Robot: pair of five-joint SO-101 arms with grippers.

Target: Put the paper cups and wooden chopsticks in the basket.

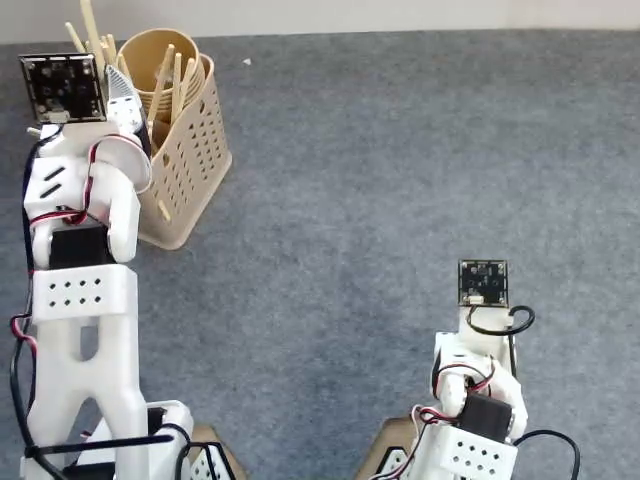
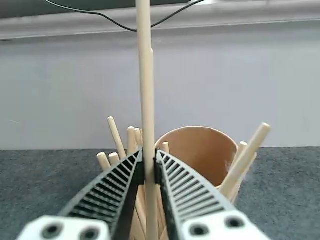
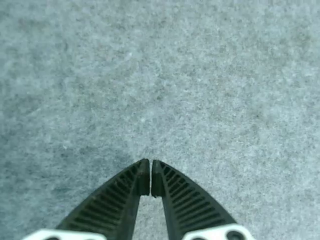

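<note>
A beige perforated basket (image 1: 190, 165) stands at the table's far left, holding a stack of paper cups (image 1: 155, 62) and several wooden chopsticks (image 1: 178, 82). My left gripper (image 2: 148, 162) hangs just over the basket's far-left side, shut on an upright chopstick (image 2: 145, 90) whose lower end dips among the others. The same paper cups (image 2: 200, 150) and leaning chopsticks (image 2: 247, 157) sit right beside it. My right gripper (image 3: 150, 177) is shut on nothing, low over bare grey carpet at the near right, under its arm (image 1: 480, 345).
Grey carpet (image 1: 400, 170) covers the table, with wide free room in the middle and on the right. The left arm's white body (image 1: 80, 250) stands close beside the basket. A pale wall (image 2: 225, 80) rises behind the table.
</note>
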